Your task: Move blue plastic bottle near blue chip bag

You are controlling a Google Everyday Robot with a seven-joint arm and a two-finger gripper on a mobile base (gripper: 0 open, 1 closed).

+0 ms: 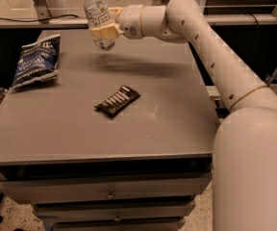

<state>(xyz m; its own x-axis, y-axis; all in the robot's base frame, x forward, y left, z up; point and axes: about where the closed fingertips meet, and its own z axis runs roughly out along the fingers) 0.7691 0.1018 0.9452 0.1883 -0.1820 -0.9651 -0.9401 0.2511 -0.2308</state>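
The blue plastic bottle (96, 12) is clear with a white cap and a white label. It stands upright in the air above the far middle of the grey table (71, 129). My gripper (105, 27) is shut on the bottle's lower half, reaching in from the right on a long white arm. The blue chip bag (35, 61) is dark blue crinkled foil with white lettering. It lies flat at the table's far left edge, well to the left of and below the bottle.
A small black bar wrapper with white stripes (117, 100) lies in the middle of the table. My white arm (215, 57) spans the right side above the table's edge. Drawers (109, 194) run along the cabinet front. A rail and cables run behind the table.
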